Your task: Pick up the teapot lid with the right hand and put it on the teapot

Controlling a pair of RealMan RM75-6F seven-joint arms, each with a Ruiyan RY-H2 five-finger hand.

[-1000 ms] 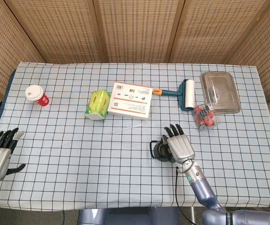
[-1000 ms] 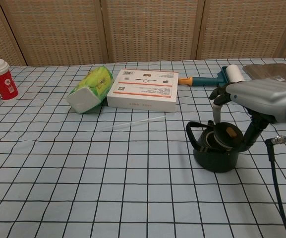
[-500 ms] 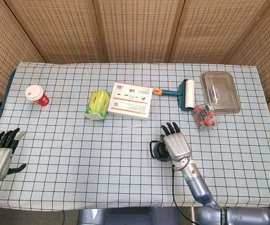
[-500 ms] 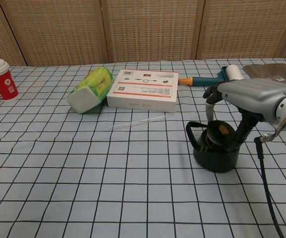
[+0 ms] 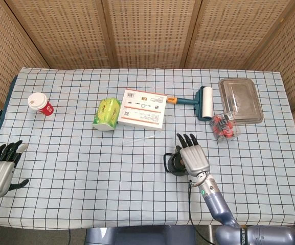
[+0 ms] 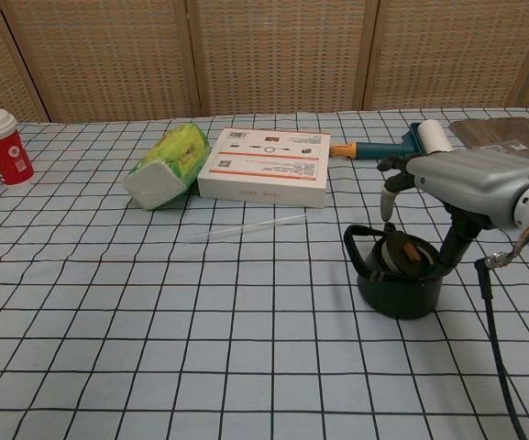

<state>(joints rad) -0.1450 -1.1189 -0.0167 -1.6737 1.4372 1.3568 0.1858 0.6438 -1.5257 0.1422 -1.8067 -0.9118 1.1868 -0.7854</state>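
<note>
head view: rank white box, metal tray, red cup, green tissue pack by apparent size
Largest to smallest:
1. white box and metal tray, too alike to split
2. green tissue pack
3. red cup

From the head view the right hand [image 5: 194,159] covers part of the teapot [image 5: 175,164], so the lid [image 6: 402,254] shows better from the chest. Can't tell if the fingers touch it. Tray [image 6: 507,133] is cut off at the chest view's edge.

Teapot [image 6: 399,286] under the right hand [image 6: 461,179]: dark green-black. Hand silver-grey, fingers black. Tablecloth [image 6: 154,321] below: pale blue, black grid.
</note>
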